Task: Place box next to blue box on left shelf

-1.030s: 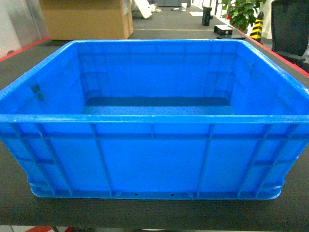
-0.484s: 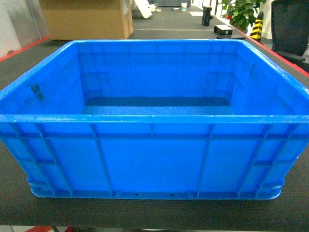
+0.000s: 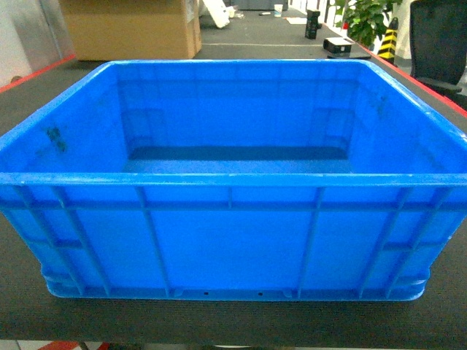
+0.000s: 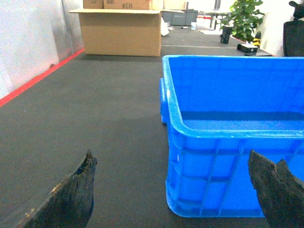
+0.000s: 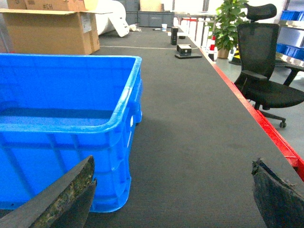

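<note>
The box (image 3: 233,240) is a big bright-blue crate with ribbed walls, standing empty on the dark mat right in front of me. Neither gripper shows in the head view. In the left wrist view my left gripper (image 4: 171,156) is open, its dark fingers (image 4: 71,194) low on either side of the box's (image 4: 223,171) near left corner, apart from it. My right gripper (image 5: 173,161) is open too, holding nothing, with the box (image 5: 57,156) behind its left finger (image 5: 66,194). The left shelf and the other blue box are out of view.
A cardboard carton (image 3: 131,29) stands beyond the box at the back left. A black office chair (image 5: 266,61) and a potted plant (image 5: 228,19) are off the mat's red right edge (image 5: 266,128). A red line (image 4: 38,78) marks the left side.
</note>
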Robot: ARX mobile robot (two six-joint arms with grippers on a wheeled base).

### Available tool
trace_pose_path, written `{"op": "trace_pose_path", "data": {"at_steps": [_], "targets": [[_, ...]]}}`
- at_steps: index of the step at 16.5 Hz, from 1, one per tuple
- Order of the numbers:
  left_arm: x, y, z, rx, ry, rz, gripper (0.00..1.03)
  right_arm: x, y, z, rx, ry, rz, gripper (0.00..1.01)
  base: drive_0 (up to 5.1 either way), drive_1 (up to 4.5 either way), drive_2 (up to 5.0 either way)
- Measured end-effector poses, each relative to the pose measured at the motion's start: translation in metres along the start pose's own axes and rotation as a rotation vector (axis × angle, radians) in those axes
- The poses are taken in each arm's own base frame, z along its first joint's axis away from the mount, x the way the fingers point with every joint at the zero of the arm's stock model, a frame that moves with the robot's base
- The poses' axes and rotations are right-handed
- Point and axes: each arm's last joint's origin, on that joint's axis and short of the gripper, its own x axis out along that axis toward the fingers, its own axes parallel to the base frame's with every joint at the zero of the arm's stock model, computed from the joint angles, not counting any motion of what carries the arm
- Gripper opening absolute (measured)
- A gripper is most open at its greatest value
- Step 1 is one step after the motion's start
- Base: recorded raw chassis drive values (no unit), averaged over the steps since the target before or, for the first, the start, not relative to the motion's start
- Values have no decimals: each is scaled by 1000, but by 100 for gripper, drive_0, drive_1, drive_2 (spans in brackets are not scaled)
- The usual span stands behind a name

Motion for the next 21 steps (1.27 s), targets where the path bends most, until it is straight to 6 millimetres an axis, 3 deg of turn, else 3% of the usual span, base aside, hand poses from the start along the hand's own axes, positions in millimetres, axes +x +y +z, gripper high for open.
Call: {"op": "trace_pose_path", "data": {"at_steps": [3,4,6,7,9,11,13,16,19,21], "targets": [[0,0,0,0,1,1,98,0,0,-1,0,11,-7,98,0,0,0],[1,-2,-4,3,82,84,98,1,1,-5,2,109,-50,98,0,0,0],[12,-2,-1,24,107,208,98,9,0,-2,15,118,-54,98,0,0,0],[23,2,15,41,75,225,98,19,-1,16,18,86,-46,98,0,0,0],[63,2,70,60,-35,156,98,51,1,69,14,66,38,98,0,0,0],[113,3,86,65,45,131,98,97,6,91,14,165,79,98,0,0,0],[155,4,73,42,205,126,98,140,11,89,59,300,103,98,0,0,0],[197,-2,75,9,334,95,98,194,28,78,124,469,149,98,0,0,0],[218,-5,54,-1,439,94,98,226,42,54,125,597,134,98,0,0,0],[225,-6,42,-17,480,101,98,234,47,42,132,648,128,98,0,0,0]]}}
